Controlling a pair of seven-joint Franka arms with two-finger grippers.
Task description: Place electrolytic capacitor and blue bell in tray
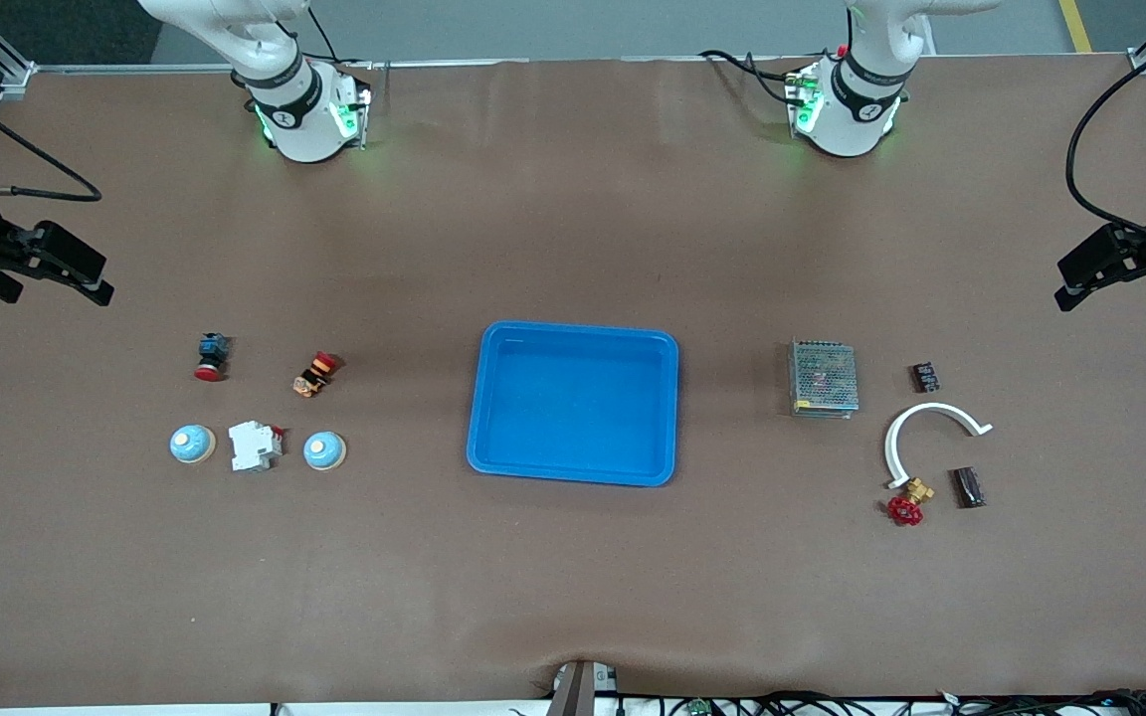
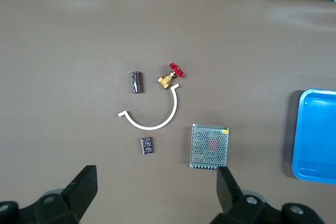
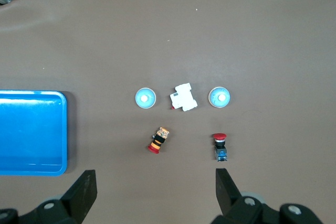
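Left gripper (image 2: 157, 187) and right gripper (image 3: 152, 190): fingers spread, empty, waiting high over table ends | tray (image 1: 493, 418) empty mid-table | capacitor (image 1: 968, 487), probably, beside valve (image 1: 909, 501): snag risk | two blue bells (image 1: 192, 444) (image 1: 323, 450) flank breaker (image 1: 254, 446): wrong-pick risk.

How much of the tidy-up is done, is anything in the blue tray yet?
Nothing is done: the blue tray is empty. Nothing is in hand either; the left gripper and right gripper hang open above the table. Still to go in: the dark capacitor toward the left arm's end, and a blue bell, one of two toward the right arm's end.
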